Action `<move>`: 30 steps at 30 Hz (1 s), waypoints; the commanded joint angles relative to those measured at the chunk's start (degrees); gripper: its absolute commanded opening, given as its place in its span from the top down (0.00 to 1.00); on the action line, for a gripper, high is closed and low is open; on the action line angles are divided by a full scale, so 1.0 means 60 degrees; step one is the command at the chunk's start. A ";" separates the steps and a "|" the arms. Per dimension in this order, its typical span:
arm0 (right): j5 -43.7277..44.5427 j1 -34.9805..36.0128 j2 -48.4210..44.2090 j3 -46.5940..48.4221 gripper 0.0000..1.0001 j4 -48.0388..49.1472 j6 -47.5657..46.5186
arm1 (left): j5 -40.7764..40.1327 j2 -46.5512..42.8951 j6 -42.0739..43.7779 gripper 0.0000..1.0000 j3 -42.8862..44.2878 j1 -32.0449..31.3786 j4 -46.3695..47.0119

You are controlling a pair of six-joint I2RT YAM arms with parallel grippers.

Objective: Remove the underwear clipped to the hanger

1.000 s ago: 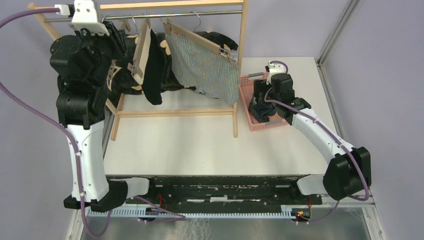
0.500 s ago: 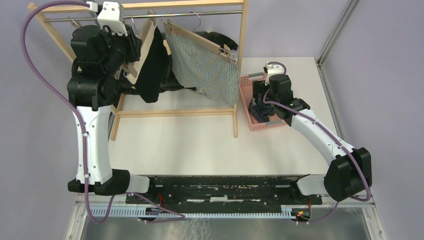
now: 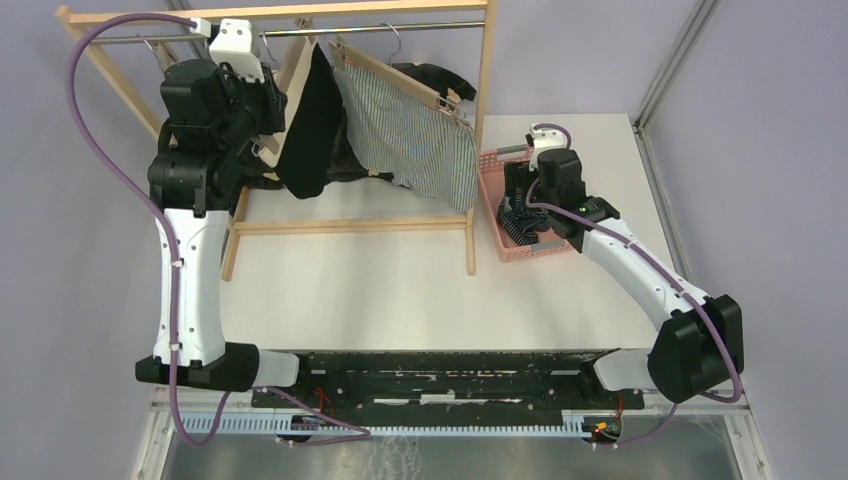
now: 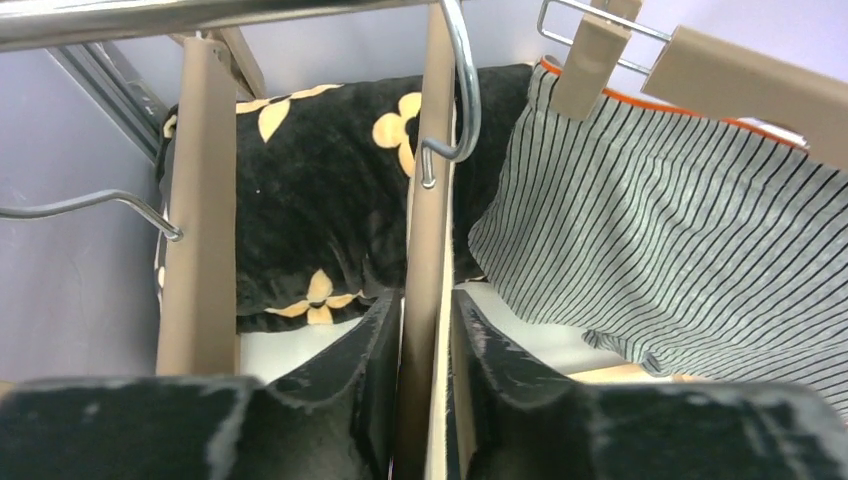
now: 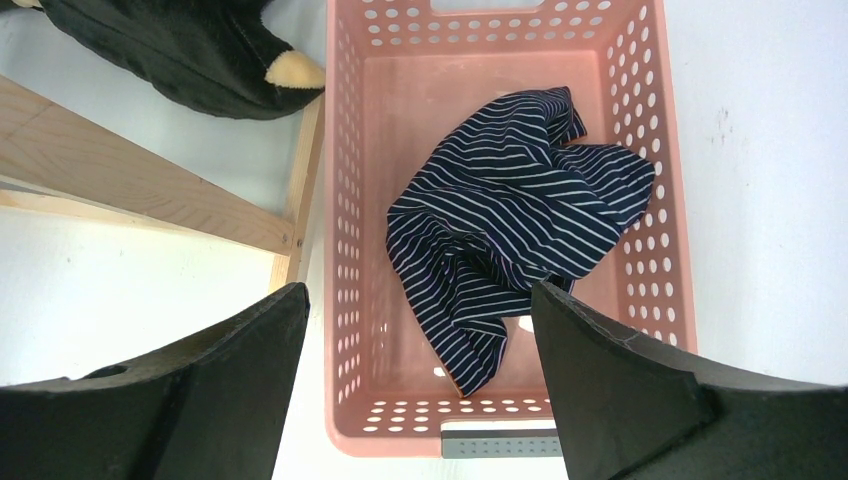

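The black underwear (image 3: 310, 135) hangs from a wooden clip hanger (image 3: 296, 62) on the rail. My left gripper (image 3: 266, 118) is shut on that hanger's bar (image 4: 428, 250), with one finger (image 4: 365, 345) on each side of it. The black piece itself is hidden in the left wrist view. The grey-white striped underwear (image 3: 415, 135) hangs clipped to a second hanger (image 3: 395, 72) just to the right, and it also shows in the left wrist view (image 4: 690, 220). The navy striped underwear (image 5: 515, 215) lies crumpled in the pink basket (image 5: 345, 200). My right gripper (image 5: 418, 290) is open and empty above it.
The wooden rack (image 3: 486, 100) with its metal rail (image 3: 400, 28) stands across the back. A black cushion with tan flower marks (image 4: 300, 200) lies behind the hangers. An empty hanger (image 4: 195, 200) hangs left of my fingers. The pink basket (image 3: 492, 205) sits right of the rack's post.
My left arm has moved right along the rail, swinging the hanger and black underwear toward the grey striped piece. The right arm has hardly moved.
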 commanded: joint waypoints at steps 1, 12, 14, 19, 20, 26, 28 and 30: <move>0.0187 0.0081 -0.0231 0.0264 0.10 0.0197 -0.0095 | -0.0187 -0.0317 -0.0161 0.73 -0.0251 0.0030 0.0684; 0.0273 0.0140 -0.0128 0.0280 0.10 0.0185 -0.0138 | -0.0049 -0.0916 -0.0310 0.97 -0.1056 0.0019 0.1992; 0.0275 0.0159 -0.0096 0.0280 0.10 0.0182 -0.0146 | 0.0034 -0.1322 -0.0384 0.97 -0.1569 0.0021 0.2735; 0.0290 0.0175 0.0032 0.0283 0.10 0.0168 -0.0175 | 0.0079 -0.1800 -0.0473 0.97 -0.1788 0.0027 0.3556; 0.0290 0.0191 0.0069 0.0300 0.10 0.0166 -0.0182 | 0.0101 -0.1844 -0.0458 0.97 -0.1758 0.0029 0.3642; 0.0292 0.0213 0.0152 0.0314 0.10 0.0137 -0.0188 | 0.0320 -0.1817 -0.0491 0.97 -0.1478 0.0019 0.3227; 0.0297 0.0230 0.0132 0.0314 0.10 0.0138 -0.0186 | 0.0467 -0.1855 -0.0575 0.97 -0.1623 0.0032 0.2998; 0.0304 0.0230 0.0108 0.0308 0.10 0.0138 -0.0202 | 0.0610 -0.2023 -0.0709 0.97 -0.1975 0.0025 0.2934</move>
